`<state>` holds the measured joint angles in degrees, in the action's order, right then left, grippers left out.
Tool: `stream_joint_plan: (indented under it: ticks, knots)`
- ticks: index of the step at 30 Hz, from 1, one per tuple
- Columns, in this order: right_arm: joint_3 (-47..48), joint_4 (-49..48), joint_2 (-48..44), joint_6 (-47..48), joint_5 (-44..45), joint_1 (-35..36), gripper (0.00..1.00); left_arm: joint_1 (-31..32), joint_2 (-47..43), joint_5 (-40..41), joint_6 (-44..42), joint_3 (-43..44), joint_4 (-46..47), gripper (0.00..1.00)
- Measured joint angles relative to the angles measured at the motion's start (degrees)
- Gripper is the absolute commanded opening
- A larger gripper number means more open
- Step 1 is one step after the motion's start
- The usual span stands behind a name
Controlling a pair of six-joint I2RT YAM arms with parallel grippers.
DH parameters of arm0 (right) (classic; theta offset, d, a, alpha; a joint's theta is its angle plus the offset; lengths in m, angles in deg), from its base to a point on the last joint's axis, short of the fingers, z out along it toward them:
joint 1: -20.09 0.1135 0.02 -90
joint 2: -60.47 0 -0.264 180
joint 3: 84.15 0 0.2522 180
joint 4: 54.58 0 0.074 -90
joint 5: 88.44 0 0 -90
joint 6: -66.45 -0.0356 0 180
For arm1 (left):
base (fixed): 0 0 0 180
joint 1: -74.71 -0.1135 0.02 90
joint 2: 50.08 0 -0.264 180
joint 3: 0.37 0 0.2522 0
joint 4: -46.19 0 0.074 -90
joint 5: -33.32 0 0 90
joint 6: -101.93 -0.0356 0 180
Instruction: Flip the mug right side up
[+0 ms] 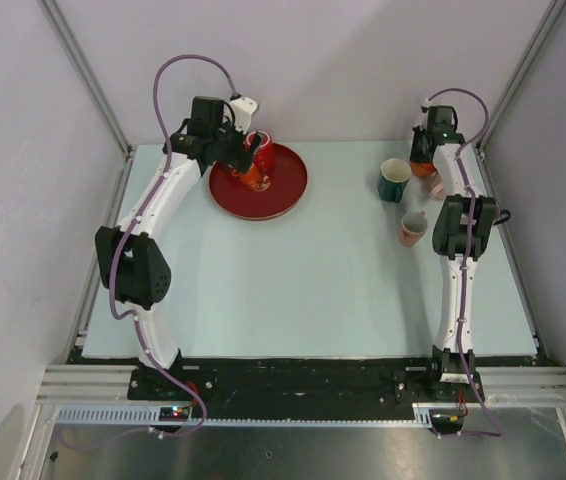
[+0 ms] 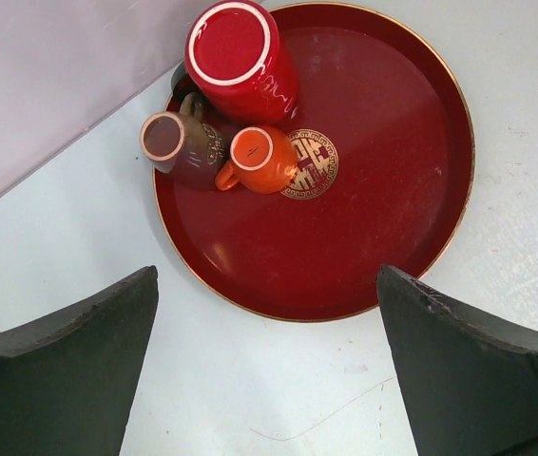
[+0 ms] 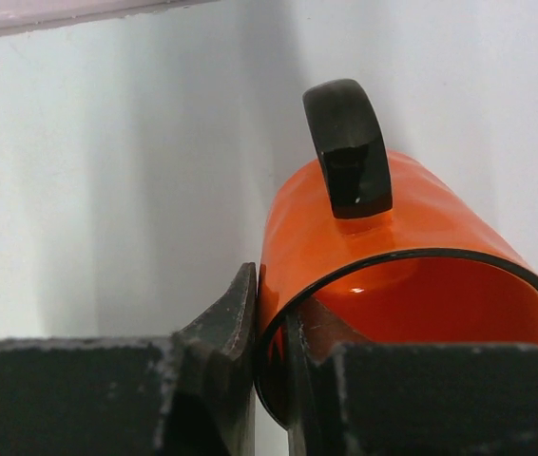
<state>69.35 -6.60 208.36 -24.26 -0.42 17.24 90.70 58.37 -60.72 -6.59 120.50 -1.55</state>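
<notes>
One pale surface (image 1: 313, 270) carries everything, walled at the back and on both sides. Two white arms rise from its near edge. The left arm (image 1: 153, 215) bends to the far left and the right arm (image 1: 460, 250) stretches to the far right corner.

A round red tray (image 2: 374, 190) with a gold emblem at its centre lies at the far left. The left gripper (image 2: 267, 285) hangs above the tray's far left rim with its jaws spread wide, holding nothing.

Three vessels are clustered on the tray's far left part, each apparently upside down, though the wrist view does not make that certain. The red mug (image 2: 240, 57) is the biggest and stands nearest the rim. The brown mug (image 2: 179, 144) and the little orange cup (image 2: 258, 159) stand side by side just next to it.

On the right, a teal mug (image 1: 394, 181) stands upright. A pink mug (image 1: 412, 229) sits nearer the arm bases, close to the right arm.

The right gripper (image 3: 269, 304) is at the far right corner, just beside the teal mug. It is pinched tight on the rim of the orange mug (image 3: 383, 247), with one finger inside the mouth and one outside. That mug lies tipped on its side, with its black handle (image 3: 348, 147) uppermost in the wrist view and its mouth toward the camera. I cannot tell whether it touches the surface.
</notes>
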Motion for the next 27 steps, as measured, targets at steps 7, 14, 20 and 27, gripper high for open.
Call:
stream_joint_plan:
  ticks: [7, 14, 20, 27]
  knots:
    - [1.6, -0.3, 0.2, -1.5, -0.2, -0.5, 0.45, 0.0, 0.0, 0.0, 0.0, 0.0, 0.0, 1.0]
    - [2.5, -2.1, 0.2, -2.8, -1.4, -0.8, 0.55, 0.0, 0.1, 0.0, 0.0, 0.0, 0.0, 1.0]
    - [1.9, -1.9, -0.2, -2.6, -1.5, -1.9, 0.6, 0.0, 0.2, 0.4, 0.0, 0.0, 0.0, 1.0]
    - [0.7, -1.0, -2.4, -0.6, -2.1, -3.3, 0.66, 0.0, 0.2, 0.4, 0.0, 0.0, 0.0, 1.0]
